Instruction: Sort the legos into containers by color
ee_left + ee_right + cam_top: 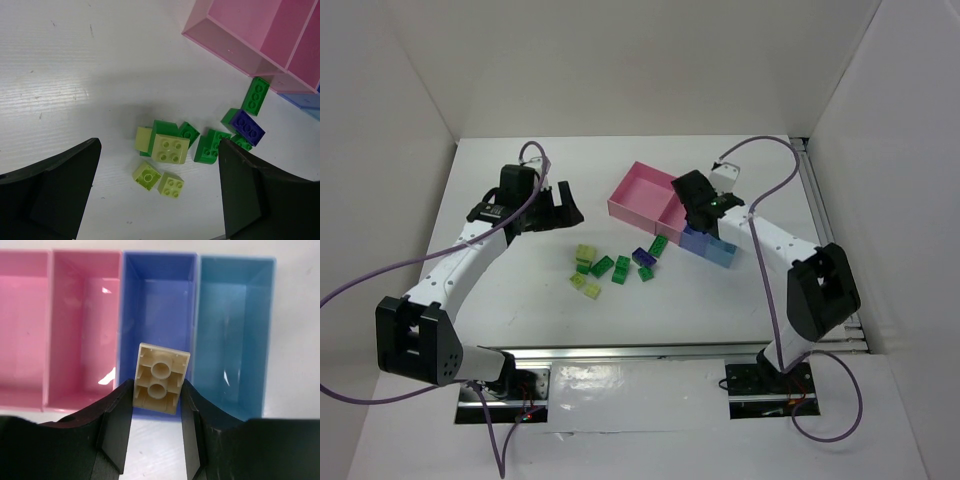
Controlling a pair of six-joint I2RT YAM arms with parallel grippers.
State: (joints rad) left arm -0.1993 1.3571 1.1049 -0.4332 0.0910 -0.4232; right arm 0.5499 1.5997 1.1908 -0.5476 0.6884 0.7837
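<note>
My right gripper point(157, 392) is shut on the beige lego point(160, 376), underside facing the camera, and holds it above the near end of the blue bin point(157, 295). The light blue bin point(232, 315) is to its right, the narrow pink bin point(82, 315) and the wide pink bin point(22, 315) to its left. My left gripper point(157, 195) is open and empty above the lego pile: yellow-green bricks point(170, 149), green bricks point(210, 146) and a dark blue brick point(248, 127). In the top view the pile point(610, 265) lies left of the bins point(640, 195).
White walls enclose the table on the left, back and right. A green brick point(660, 243) lies against the front of the bins. The right arm's cable arcs over the right side of the table point(790, 170).
</note>
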